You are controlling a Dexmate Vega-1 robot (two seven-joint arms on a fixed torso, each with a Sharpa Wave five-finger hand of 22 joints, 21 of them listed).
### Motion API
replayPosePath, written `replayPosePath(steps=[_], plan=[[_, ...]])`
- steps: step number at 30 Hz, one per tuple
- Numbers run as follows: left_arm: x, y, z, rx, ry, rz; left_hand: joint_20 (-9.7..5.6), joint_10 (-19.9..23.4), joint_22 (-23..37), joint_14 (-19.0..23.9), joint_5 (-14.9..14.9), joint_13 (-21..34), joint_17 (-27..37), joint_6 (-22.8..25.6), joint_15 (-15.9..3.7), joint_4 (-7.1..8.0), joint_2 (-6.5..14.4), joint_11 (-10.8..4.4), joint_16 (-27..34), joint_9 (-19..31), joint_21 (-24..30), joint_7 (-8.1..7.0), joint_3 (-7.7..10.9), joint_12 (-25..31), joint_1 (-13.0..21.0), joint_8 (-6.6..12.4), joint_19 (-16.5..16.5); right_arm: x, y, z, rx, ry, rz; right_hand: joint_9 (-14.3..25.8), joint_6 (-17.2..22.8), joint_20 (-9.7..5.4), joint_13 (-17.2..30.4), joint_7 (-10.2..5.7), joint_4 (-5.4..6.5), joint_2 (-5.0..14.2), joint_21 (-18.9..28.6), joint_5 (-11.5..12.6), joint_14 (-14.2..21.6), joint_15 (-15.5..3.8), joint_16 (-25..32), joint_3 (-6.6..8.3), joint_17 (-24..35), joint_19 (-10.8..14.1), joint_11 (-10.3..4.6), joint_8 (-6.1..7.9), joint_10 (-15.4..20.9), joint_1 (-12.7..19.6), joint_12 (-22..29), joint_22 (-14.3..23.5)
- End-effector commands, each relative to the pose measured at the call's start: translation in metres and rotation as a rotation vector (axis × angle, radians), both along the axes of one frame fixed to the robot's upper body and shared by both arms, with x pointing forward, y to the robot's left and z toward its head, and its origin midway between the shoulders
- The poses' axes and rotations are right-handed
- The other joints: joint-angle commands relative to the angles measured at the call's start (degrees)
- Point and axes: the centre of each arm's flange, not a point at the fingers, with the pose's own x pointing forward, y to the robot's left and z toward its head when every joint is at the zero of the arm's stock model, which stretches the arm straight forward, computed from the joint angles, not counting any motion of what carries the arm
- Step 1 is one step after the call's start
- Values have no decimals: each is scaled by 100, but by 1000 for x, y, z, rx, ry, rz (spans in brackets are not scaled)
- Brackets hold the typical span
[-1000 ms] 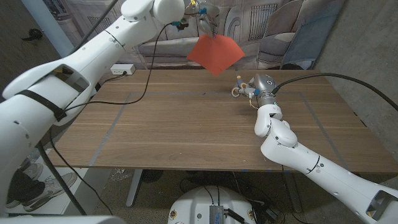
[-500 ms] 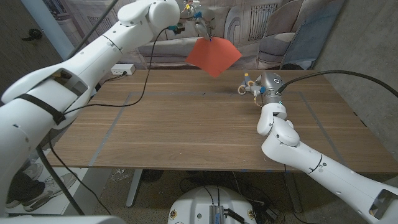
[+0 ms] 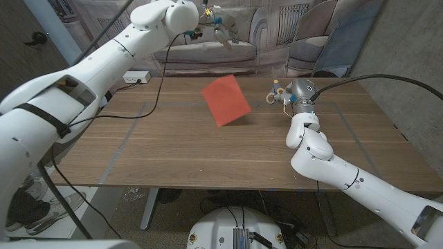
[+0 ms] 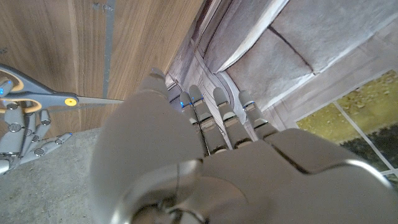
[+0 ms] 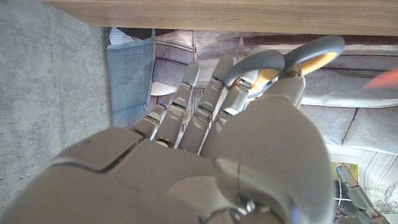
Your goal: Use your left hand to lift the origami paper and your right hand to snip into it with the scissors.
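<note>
Origami paper (image 3: 225, 101) is loose mid-frame above the table (image 3: 173, 145), below the empty, spread left hand (image 3: 220, 26) at top centre, needing a firm regrasp while the right hand (image 3: 289, 95) grips the scissors (image 4: 43, 99).

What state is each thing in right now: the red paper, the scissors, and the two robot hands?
origami paper: loose, tilted, in no hand, over the table below the left hand; whether it touches the wood is unclear.
scissors: gripped by the right hand, blades together.
left hand: raised above the table's far side, fingers holding nothing.
right hand: fingers through the scissors' handles.
table: wooden, marked with tape lines.
</note>
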Motion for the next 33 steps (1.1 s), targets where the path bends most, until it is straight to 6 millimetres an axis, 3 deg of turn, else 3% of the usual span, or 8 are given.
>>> replayPosePath(steps=[1,6,18,22,33], plan=[[5,9,-5,6,-85,25,52,-638,7,-413,85,-155,-275,-618,-335,55,-5,134,14,10,-42,17,-127,4,-134,-35,-138,2,3,2,1,15,-3,27,18,4,22,-37,20,487,22,-7,63,-920,-10,-48,11,36,-87,33,130,432,24,10],[10,18,-7,-9,-70,7,56,-908,8,-627,116,-237,-389,-900,-231,106,60,188,15,11,-52,59,-156,11,-180,-33,-173,2,8,2,12,13,-18,28,19,5,22,-37,22,490,22,-10,64,-920,-11,-50,11,37,-87,35,132,430,24,10],[11,36,-11,-68,-139,-83,20,-957,8,-689,127,-294,-461,-832,-232,164,130,201,43,11,-58,41,-176,52,-241,49,-200,-6,15,6,23,10,-77,34,23,3,19,-37,30,494,22,-21,64,-918,-17,-58,10,38,-87,43,135,425,19,11],[14,39,-15,-59,-135,-110,-6,-1058,9,-768,126,-334,-508,-882,-206,256,198,243,48,12,-60,53,-209,50,-357,52,-218,-10,22,6,26,7,-87,36,21,2,17,-38,31,494,22,-25,63,-919,-20,-61,9,39,-88,44,136,425,17,12],[42,44,-30,-64,-106,-119,-4,-1084,9,-839,124,-390,-573,-901,-163,335,245,273,61,4,-65,100,-253,83,-458,70,-246,2,34,5,45,45,-84,40,23,1,17,-38,35,499,24,-33,66,-920,-23,-64,10,48,-88,49,141,426,15,12]])
